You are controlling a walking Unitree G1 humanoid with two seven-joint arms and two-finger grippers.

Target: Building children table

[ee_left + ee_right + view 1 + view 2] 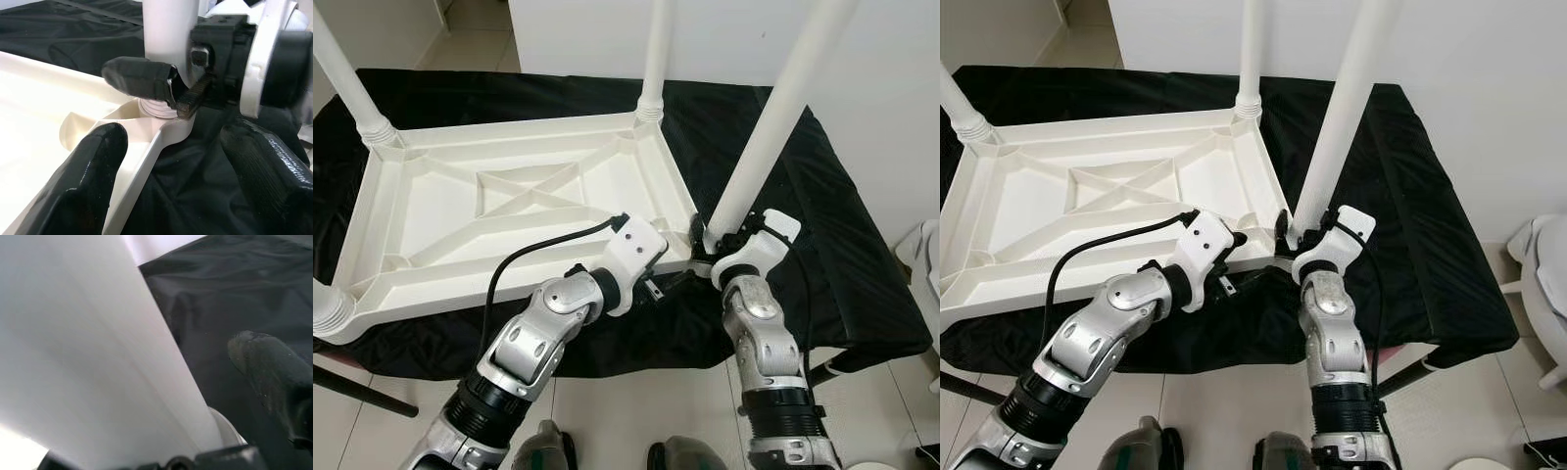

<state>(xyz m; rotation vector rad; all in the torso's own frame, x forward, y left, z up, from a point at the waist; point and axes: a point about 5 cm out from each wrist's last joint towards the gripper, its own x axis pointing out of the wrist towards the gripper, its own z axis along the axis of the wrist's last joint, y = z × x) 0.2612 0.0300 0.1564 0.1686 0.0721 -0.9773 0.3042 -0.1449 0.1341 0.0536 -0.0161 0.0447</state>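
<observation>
Right tool (705, 238) open around white leg (773, 117); left tool (161, 161) open astride tabletop (509, 206) rim.

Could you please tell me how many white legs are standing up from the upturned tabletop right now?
4: far-left corner leg, far-right corner leg, near-left corner leg cut by the frame edge, and near-right corner leg, with the right hand open around its base.
</observation>
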